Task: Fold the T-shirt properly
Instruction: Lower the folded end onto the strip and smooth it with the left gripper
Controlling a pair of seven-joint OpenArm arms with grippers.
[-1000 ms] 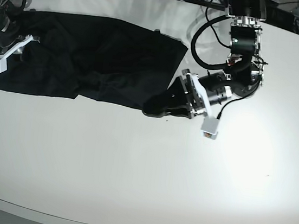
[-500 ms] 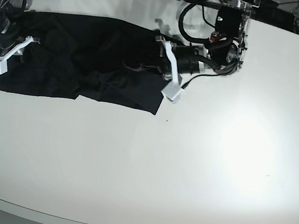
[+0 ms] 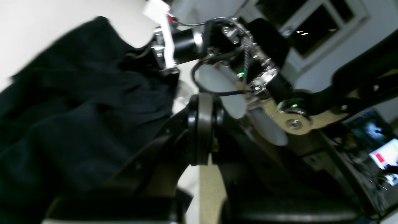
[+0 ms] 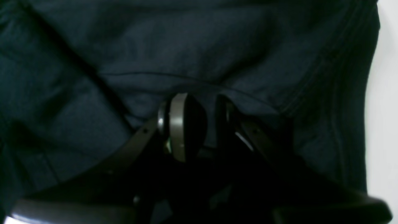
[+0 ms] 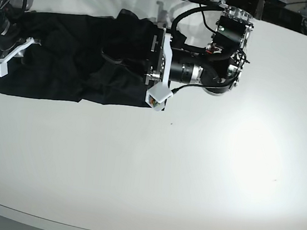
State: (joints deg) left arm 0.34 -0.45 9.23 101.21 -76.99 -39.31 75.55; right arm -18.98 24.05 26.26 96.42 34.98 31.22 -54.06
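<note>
With the T-shirt (image 5: 64,65) pinched in the closed left gripper (image 5: 143,57), the carried edge should be laid flat beyond the left gripper before release.

The left wrist view is blurred. The left tool (image 3: 203,129) fills the lower middle, its tips pressed together at the edge of the black T-shirt (image 3: 71,124), which bunches in folds on the left. Above it the white worktop (image 3: 46,28) shows; beyond stands the other arm (image 3: 236,59).
</note>
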